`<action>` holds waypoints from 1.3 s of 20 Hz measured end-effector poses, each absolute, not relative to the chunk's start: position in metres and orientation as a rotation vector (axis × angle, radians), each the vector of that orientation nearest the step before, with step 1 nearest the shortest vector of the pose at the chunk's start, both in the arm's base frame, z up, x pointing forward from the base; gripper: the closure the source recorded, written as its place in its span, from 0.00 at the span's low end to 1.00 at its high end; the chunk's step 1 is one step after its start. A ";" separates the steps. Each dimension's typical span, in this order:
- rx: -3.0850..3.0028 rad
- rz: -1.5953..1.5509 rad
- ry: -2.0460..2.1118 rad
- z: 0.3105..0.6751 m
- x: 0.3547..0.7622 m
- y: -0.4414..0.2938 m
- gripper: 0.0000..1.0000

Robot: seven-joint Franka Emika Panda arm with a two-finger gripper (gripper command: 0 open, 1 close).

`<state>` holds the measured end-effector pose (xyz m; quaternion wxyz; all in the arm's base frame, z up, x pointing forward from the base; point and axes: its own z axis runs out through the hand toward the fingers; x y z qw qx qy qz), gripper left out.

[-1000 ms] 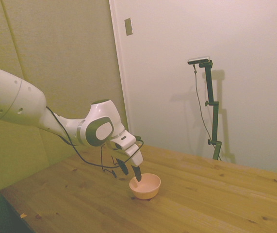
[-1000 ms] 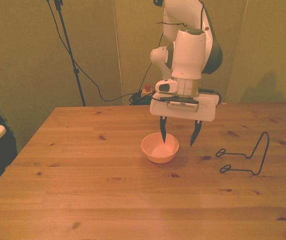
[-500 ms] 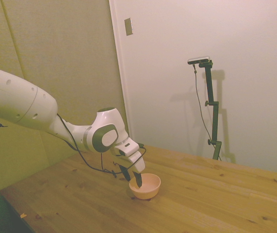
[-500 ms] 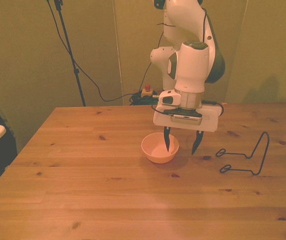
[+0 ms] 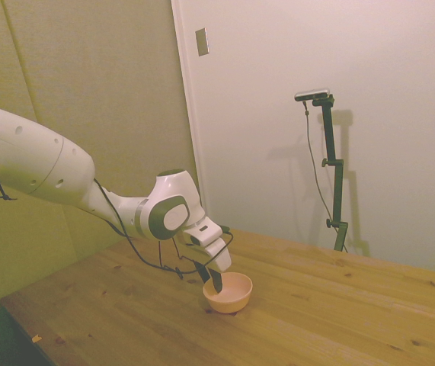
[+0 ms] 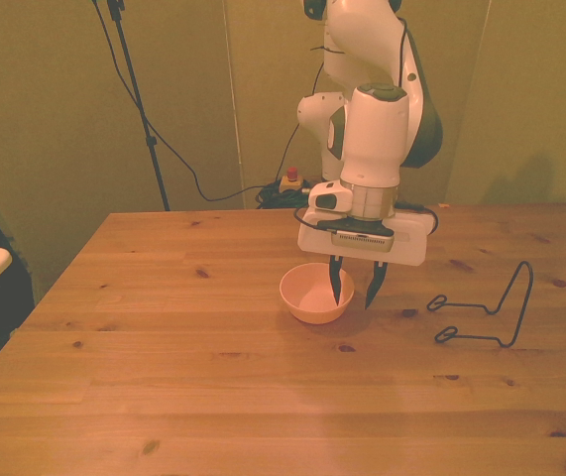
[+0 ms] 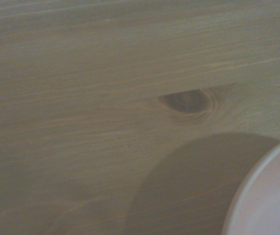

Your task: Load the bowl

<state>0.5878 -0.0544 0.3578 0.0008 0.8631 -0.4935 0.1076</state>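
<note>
The pale pink bowl (image 6: 307, 297) sits upright on the wooden table, near its middle; it also shows in the side view (image 5: 232, 296). My gripper (image 6: 354, 290) hangs low over the bowl's rim on the front view's right side. One dark finger (image 6: 337, 286) reaches inside the bowl and the other (image 6: 373, 288) stands just outside the wall. The fingers are still open, with a gap wider than the rim between them. In the side view the gripper (image 5: 209, 279) sits at the bowl's far left edge. The wrist view catches only a blurred arc of the bowl (image 7: 269, 196).
A thin black wire rack (image 6: 486, 312) stands on the table toward the front view's right, about a hand's width from the gripper. A dark knot in the wood (image 7: 186, 101) shows close to the bowl. Cables and a red button lie behind the table's far edge.
The gripper has come down to the bowl's rim and shifted slightly toward the front camera. Its fingers have drawn closer together around the bowl's wall. The bowl has not moved.
</note>
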 end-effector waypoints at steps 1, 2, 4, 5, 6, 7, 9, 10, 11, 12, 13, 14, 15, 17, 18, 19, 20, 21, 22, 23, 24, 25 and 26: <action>2.710 0.338 -1.551 0.358 0.588 -0.055 1.00; 2.710 0.338 -1.552 0.358 0.589 -0.055 1.00; 2.710 0.338 -1.556 0.358 0.589 -0.055 1.00; 2.710 0.336 -1.560 0.358 0.589 -0.055 1.00; 2.710 0.328 -1.567 0.358 0.589 -0.054 1.00; 2.710 0.314 -1.579 0.358 0.589 -0.054 1.00; 2.718 0.303 -1.592 0.360 0.589 -0.053 1.00; 2.727 0.293 -1.598 0.363 0.590 -0.052 1.00; 2.740 0.282 -1.606 0.368 0.590 -0.050 1.00; 2.756 0.268 -1.615 0.374 0.590 -0.048 1.00; 2.777 0.255 -1.617 0.382 0.589 -0.043 1.00; 2.800 0.242 -1.620 0.390 0.588 -0.038 1.00; 2.824 0.232 -1.618 0.399 0.587 -0.032 1.00; 2.872 0.216 -1.614 0.419 0.587 -0.019 1.00; 2.898 0.210 -1.614 0.431 0.587 -0.011 1.00; 2.925 0.206 -1.612 0.443 0.588 -0.003 1.00; 2.955 0.203 -1.614 0.456 0.589 0.008 1.00; 3.006 0.208 -1.597 0.480 0.590 0.028 1.00; 3.005 0.208 -1.599 0.480 0.590 0.028 1.00; 3.007 0.203 -1.607 0.479 0.590 0.027 1.00; 3.021 0.196 -1.622 0.480 0.591 0.027 1.00; 3.044 0.189 -1.642 0.483 0.592 0.028 1.00; 3.072 0.184 -1.655 0.487 0.593 0.030 1.00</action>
